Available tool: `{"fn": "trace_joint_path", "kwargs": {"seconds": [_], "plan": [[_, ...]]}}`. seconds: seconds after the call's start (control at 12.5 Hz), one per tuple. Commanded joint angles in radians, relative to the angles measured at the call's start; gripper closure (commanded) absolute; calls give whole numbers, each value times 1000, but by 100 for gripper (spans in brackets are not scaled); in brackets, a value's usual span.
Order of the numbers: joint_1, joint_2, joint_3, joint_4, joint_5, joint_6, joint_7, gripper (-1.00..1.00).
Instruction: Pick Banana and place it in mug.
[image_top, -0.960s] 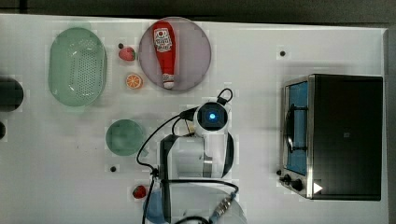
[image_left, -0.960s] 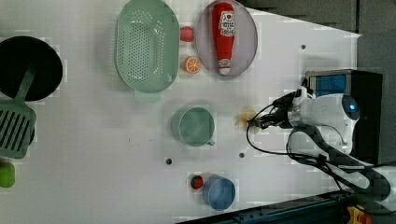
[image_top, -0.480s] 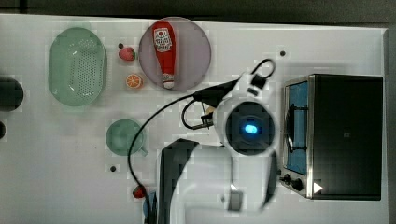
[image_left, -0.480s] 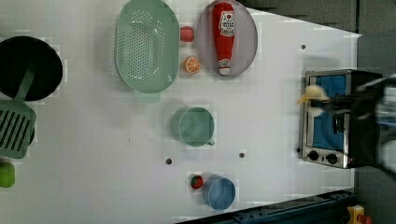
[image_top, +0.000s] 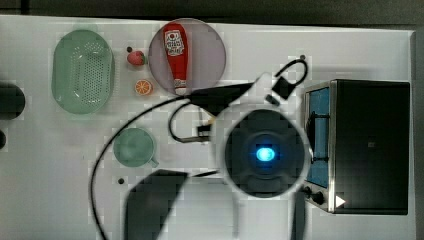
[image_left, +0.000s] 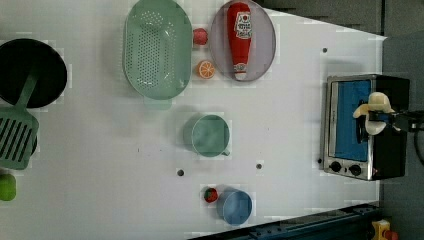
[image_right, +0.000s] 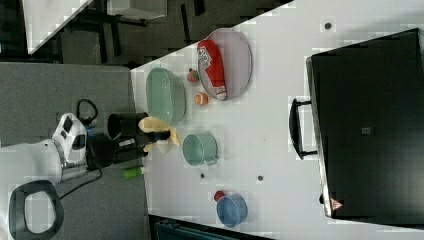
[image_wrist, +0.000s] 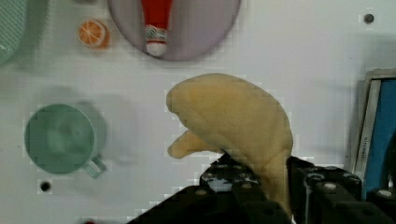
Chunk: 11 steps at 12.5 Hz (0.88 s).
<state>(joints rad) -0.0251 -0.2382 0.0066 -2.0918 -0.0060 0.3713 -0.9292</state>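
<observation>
The pale-yellow banana (image_wrist: 233, 121) hangs high above the table, and my gripper (image_wrist: 268, 182) is shut on its lower end. In the left view the banana (image_left: 372, 107) appears in front of the toaster oven, with the gripper (image_left: 385, 117) reaching in from the left view's right. The right view has the lifted banana (image_right: 157, 131) to the left of the mug (image_right: 199, 149). The sage-green mug (image_top: 132, 146) stands upright with nothing inside, its handle pointing toward the table's front. In the wrist view the mug (image_wrist: 58, 138) lies well off to the side of the banana. My arm's wrist (image_top: 265, 152) looms large in the top view.
A toaster oven (image_left: 365, 125) stands at the left view's right. A green colander (image_left: 157, 47), a plate (image_left: 265, 35) with a ketchup bottle (image_left: 239, 37), an orange slice (image_left: 205, 69) and a strawberry (image_left: 200, 36) sit at the back. A blue cup (image_left: 235, 206) is near the front edge.
My arm has risen with the banana in its grip and looms larger in the top view. In the left view the banana has moved right, from beside the mug to over the oven.
</observation>
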Motion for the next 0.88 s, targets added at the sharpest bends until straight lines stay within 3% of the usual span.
{"fn": "trace_joint_path", "kwargs": {"seconds": [0.08,0.48,0.88], "plan": [[44,32,161,-50,-19,-34,286,57],[55,80,344,-62,51,-16,680,57],[55,175,433,-169,65,262,887,57]]}}
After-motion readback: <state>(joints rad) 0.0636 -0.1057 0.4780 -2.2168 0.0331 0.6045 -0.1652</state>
